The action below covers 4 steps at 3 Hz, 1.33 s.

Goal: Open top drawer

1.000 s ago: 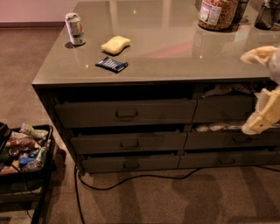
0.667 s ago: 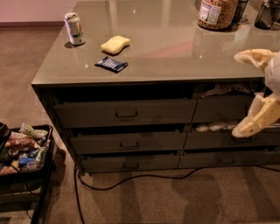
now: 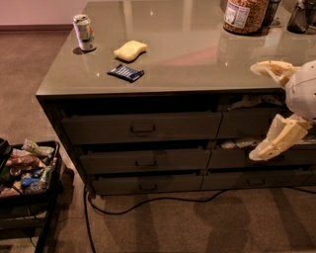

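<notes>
The top drawer [image 3: 98, 129] is the wide dark panel under the left part of the counter top, with a small loop handle [image 3: 143, 129] at its centre. Its front sits about level with the drawers below it. My gripper [image 3: 260, 111] hovers at the right edge of the view, in front of the right-hand drawers and well to the right of the handle. It is open: one cream finger [image 3: 270, 68] points left at counter height, and the other hangs lower by the second drawer row. Nothing is between them.
On the counter [image 3: 197, 54] are a soda can [image 3: 84, 32], a yellow sponge [image 3: 131, 50], a blue packet [image 3: 126, 72] and a jar [image 3: 245, 15]. A black cart [image 3: 49, 192] of snacks stands on the floor at left. A cable [image 3: 148, 203] runs along the carpet.
My gripper has shifted left, towards the drawer fronts, with the lower finger swinging leftward. The drawers and counter items have not moved.
</notes>
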{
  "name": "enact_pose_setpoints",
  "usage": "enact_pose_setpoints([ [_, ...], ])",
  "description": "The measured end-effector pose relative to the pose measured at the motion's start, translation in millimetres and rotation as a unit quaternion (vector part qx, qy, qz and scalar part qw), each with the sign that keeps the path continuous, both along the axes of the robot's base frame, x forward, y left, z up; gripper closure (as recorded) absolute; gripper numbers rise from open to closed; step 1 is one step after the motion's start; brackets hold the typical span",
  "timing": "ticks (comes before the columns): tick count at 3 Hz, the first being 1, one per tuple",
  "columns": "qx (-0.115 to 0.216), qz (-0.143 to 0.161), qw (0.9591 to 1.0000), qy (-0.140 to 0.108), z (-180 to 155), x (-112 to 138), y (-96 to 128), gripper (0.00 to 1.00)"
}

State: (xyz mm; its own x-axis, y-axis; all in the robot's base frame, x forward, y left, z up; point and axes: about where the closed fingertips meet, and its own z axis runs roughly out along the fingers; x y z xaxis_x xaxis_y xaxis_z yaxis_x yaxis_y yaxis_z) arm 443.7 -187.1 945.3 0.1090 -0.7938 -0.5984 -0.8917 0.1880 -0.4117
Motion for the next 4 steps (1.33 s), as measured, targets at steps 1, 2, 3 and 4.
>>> enact_pose_setpoints([
  [1,0.009,0.013,0.9997,0.016,-17.8,7.4,9.1,0.00],
  [2,0.020,0.026,0.9991,0.028,-44.9,17.1,24.8,0.00],
  [3,0.016,0.023,0.9991,0.032,-74.3,29.8,34.4,0.00],
  [4,0.008,0.011,0.9999,0.007,-99.4,41.5,42.8,0.00],
])
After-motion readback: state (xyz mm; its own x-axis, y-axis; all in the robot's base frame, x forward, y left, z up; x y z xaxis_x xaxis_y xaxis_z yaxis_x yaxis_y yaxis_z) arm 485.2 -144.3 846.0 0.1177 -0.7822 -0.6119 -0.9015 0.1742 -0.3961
